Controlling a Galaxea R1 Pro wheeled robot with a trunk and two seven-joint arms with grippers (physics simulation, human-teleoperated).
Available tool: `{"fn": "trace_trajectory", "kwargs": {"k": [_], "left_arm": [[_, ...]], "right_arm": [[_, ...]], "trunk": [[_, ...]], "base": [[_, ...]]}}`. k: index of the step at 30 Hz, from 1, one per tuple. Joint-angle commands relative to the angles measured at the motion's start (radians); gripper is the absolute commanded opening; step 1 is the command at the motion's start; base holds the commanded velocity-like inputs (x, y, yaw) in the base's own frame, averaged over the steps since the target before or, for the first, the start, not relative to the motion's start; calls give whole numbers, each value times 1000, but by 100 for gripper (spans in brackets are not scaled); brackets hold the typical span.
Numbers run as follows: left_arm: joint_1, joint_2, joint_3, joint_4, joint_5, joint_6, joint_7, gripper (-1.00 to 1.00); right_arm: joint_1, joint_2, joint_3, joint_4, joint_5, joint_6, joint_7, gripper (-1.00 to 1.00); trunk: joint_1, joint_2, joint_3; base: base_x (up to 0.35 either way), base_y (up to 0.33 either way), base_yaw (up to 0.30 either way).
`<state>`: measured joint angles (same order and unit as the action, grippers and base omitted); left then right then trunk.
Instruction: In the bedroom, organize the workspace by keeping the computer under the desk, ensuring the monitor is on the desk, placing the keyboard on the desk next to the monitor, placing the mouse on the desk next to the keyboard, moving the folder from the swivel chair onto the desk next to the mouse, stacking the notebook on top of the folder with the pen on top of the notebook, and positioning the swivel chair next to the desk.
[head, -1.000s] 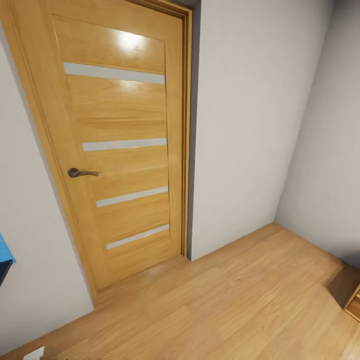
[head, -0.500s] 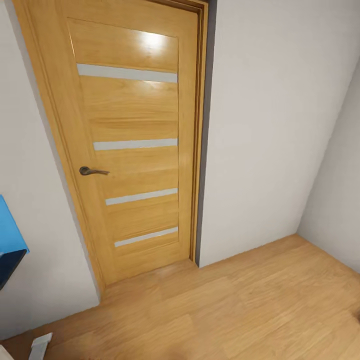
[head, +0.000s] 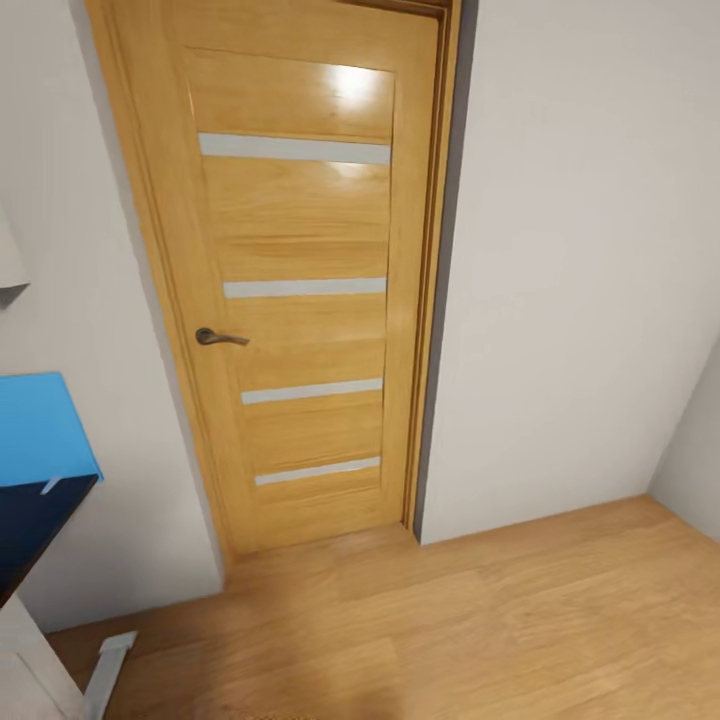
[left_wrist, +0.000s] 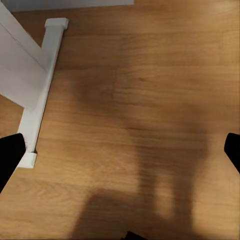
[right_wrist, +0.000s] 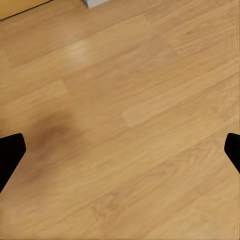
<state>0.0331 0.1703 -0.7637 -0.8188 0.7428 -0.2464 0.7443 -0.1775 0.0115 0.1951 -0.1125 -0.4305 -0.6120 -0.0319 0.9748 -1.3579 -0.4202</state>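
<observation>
Both jaws spread, empty | wood floor (right_wrist: 125, 125) | closed door (head: 300, 290) | blue panel

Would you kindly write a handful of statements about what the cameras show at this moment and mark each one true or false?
1. The wooden door is closed. True.
2. The blue panel lies on the floor. False: it stands upright at the back of the black desk at the left edge of the head view, well above the wooden floor.
3. The left gripper holds the folder. False: its fingers stand wide apart over bare floor, beside a white desk leg.
4. The right gripper is open with nothing between its fingers. True.
5. The door handle is a round white knob. False: it is a dark lever.
</observation>
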Motion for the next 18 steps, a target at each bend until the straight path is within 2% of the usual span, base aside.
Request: {"fn": "trace_trajectory", "kwargs": {"k": [1, 5, 7, 8, 9, 10, 11, 12, 13, 14, 15, 18], "left_arm": [[-1, 0, -4, -1, 10, -7, 3, 100], [-1, -15, 1, 24, 12, -7, 3, 100], [-1, -23, 29, 58, 15, -7, 2, 100], [-1, -30, 96, 77, 28, -8, -1, 100], [-1, -36, 136, 83, 36, -8, -12, 100], [-1, -40, 156, 85, 40, -8, -22, 100], [-1, -46, 194, 91, 47, -8, -46, 100], [-1, -51, 253, 104, 53, -7, -90, 100], [-1, -53, 297, 115, 57, -6, -117, 100], [-1, -54, 320, 121, 59, -5, -128, 100], [-1, -56, 368, 132, 65, -3, -145, 100], [-1, -57, 422, 147, 72, 0, -160, 100]], "right_arm": [[0, 0, 9, 0, -7, -3, -3, 100], [0, 0, 9, 0, -7, -3, -3, 100], [0, 0, 9, 0, -7, -2, -3, 100], [0, 0, 9, 0, -7, -2, -3, 100], [0, 0, 9, 1, -7, -2, -3, 100], [0, 0, 9, 1, -7, -2, -3, 100], [0, 0, 9, 1, -7, -1, -3, 100], [0, 1, 9, 2, -7, -1, -3, 100], [0, 1, 9, 2, -7, 0, -3, 100], [0, 1, 9, 2, -7, 0, -3, 100], [0, 1, 10, 2, -7, 0, -3, 100], [0, 1, 10, 2, -7, 0, -3, 100]], "trunk": [[0, -1, -1], [0, -1, -1], [0, -1, -1], [0, -1, -1], [0, -1, -1], [0, -1, -1], [0, -1, -1], [0, -1, -1], [0, -1, -1], [0, -1, -1], [0, -1, -1], [0, -1, -1]], "base": [[3, -22, 274], [1, -10, 274], [0, -3, 274], [0, -1, 274], [0, -1, 274], [0, -1, 274], [0, 0, 274], [0, 0, 274], [0, 0, 274], [0, 0, 274], [0, 0, 274], [0, 0, 274]]}}
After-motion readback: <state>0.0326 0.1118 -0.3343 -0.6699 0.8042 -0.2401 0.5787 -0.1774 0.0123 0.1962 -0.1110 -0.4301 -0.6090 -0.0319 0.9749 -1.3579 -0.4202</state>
